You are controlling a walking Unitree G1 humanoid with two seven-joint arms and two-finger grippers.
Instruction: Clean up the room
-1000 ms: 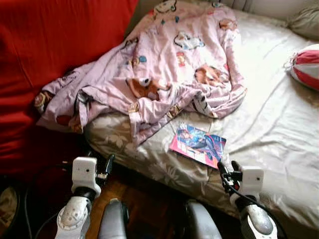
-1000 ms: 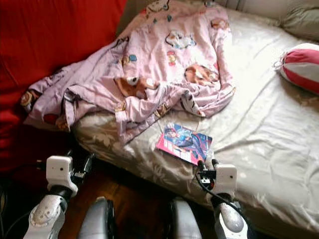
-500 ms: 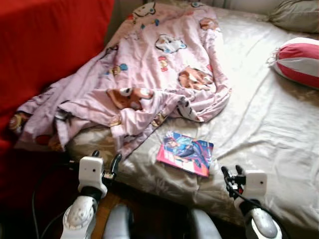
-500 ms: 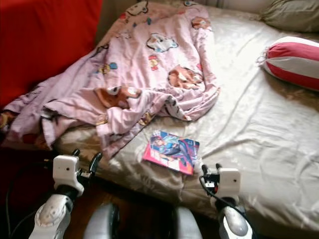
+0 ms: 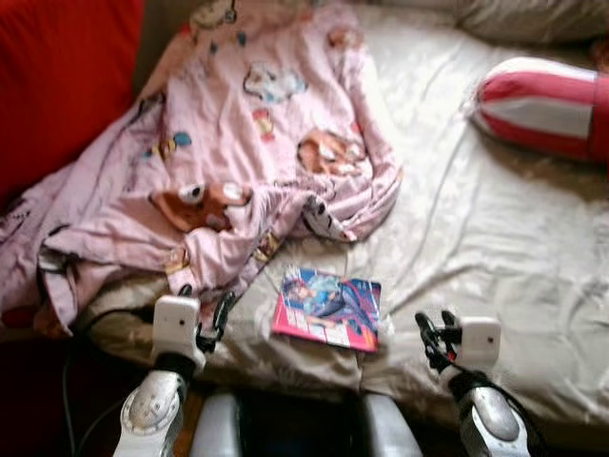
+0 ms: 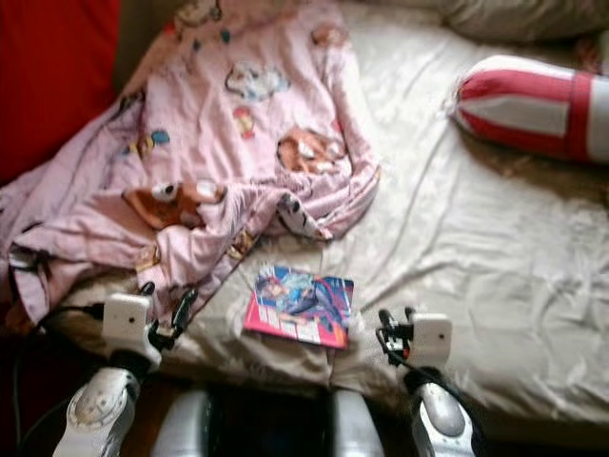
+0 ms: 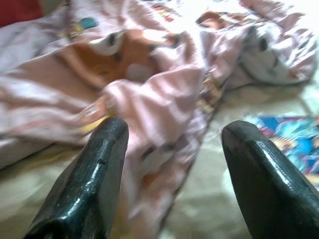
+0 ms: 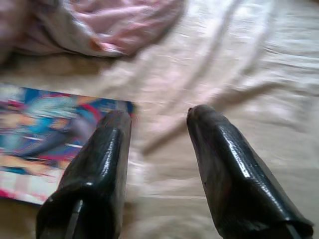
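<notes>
Bare sheet point(image 5: 495, 238) left open right of the comic book point(image 5: 328, 309), left side blocked by rumpled pink blanket point(image 5: 238, 162), striped cushion point(image 5: 547, 105) far right.

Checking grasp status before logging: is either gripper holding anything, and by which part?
Nothing is held: left gripper and right gripper are open above the bed.

No legible text, brand, no. or sign can be made out. Printing is seen on the cover of the comic book point(image 5: 327, 310) lying on the bed sheet point(image 5: 495, 238), incl. a pale strip along its near edge, but it is too blurred to be read. Cartoon figures are printed on the pink blanket point(image 5: 228, 143); no lettering can be read there.
</notes>
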